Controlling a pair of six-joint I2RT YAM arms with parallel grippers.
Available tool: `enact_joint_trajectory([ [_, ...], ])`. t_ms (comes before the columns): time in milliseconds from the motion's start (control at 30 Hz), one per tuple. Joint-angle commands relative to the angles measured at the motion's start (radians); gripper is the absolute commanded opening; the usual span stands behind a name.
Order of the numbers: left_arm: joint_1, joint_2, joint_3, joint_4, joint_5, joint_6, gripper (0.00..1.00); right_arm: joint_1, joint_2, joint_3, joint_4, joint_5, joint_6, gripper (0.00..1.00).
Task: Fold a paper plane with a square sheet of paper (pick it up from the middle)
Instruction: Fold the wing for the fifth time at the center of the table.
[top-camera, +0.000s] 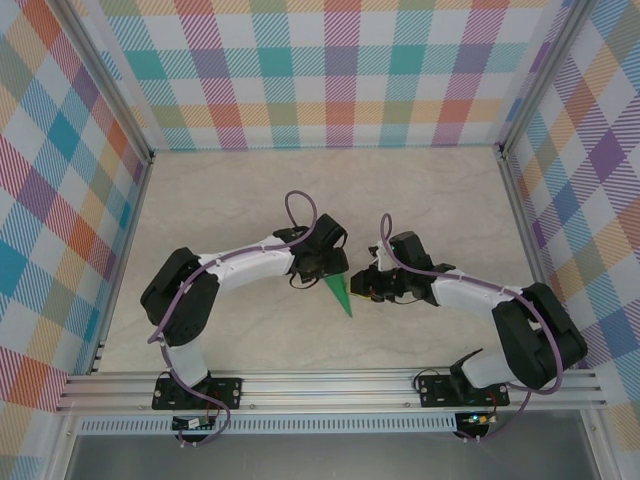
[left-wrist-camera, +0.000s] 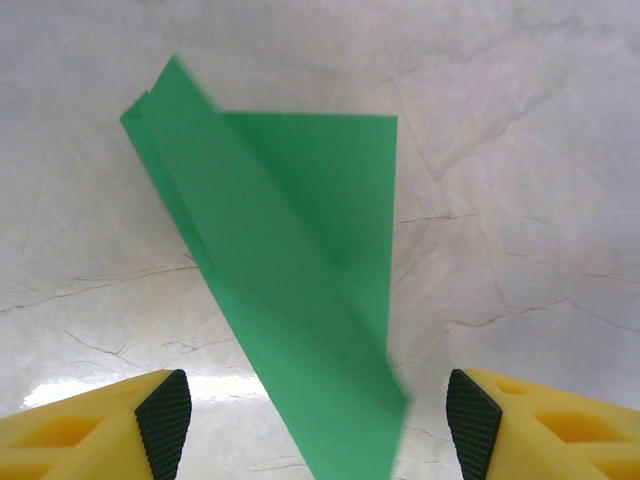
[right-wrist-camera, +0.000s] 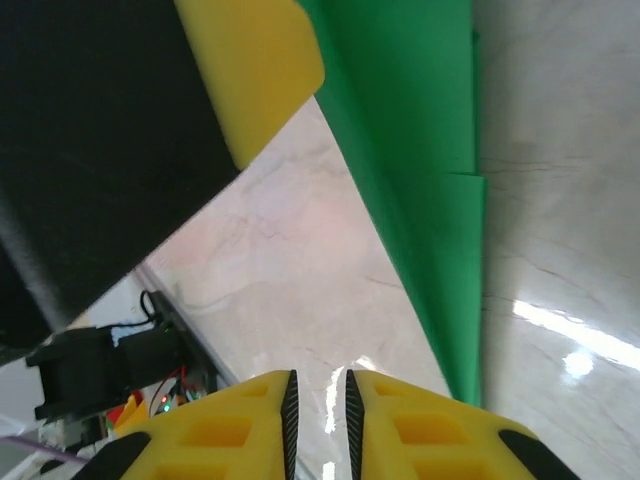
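The green paper (top-camera: 340, 292) lies on the table as a slim folded dart, its point toward the near edge. In the left wrist view the paper (left-wrist-camera: 300, 280) shows layered folds and runs down between the fingers. My left gripper (top-camera: 325, 268) hovers over its wide end, open (left-wrist-camera: 318, 420), straddling the paper without touching it. My right gripper (top-camera: 362, 288) sits just right of the dart. Its pads (right-wrist-camera: 318, 400) stand a narrow slit apart with nothing between them. The paper (right-wrist-camera: 420, 170) passes to their right, with a yellow left finger (right-wrist-camera: 260, 70) above it.
Plaid walls enclose the marble table (top-camera: 250, 200) on three sides. An aluminium rail (top-camera: 330, 385) with both arm bases runs along the near edge. Bare table lies behind the grippers and to the far left and right.
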Motion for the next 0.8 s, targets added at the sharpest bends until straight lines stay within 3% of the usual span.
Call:
enact_joint_trajectory([
  [0, -0.003, -0.073, -0.005, -0.009, -0.051, -0.013, 0.71, 0.025, 0.038, 0.009, 0.073, -0.098, 0.002, 0.19],
  [333, 0.011, -0.105, -0.048, 0.038, -0.036, -0.023, 0.68, 0.044, 0.236, 0.054, 0.144, -0.056, 0.043, 0.13],
  [533, 0.02, -0.108, -0.072, 0.08, 0.003, -0.016, 0.55, 0.041, 0.291, 0.032, 0.146, -0.004, 0.039, 0.12],
  [767, 0.078, -0.063, -0.137, 0.262, 0.166, -0.039, 0.37, 0.038, 0.335, -0.001, 0.163, 0.002, 0.05, 0.1],
])
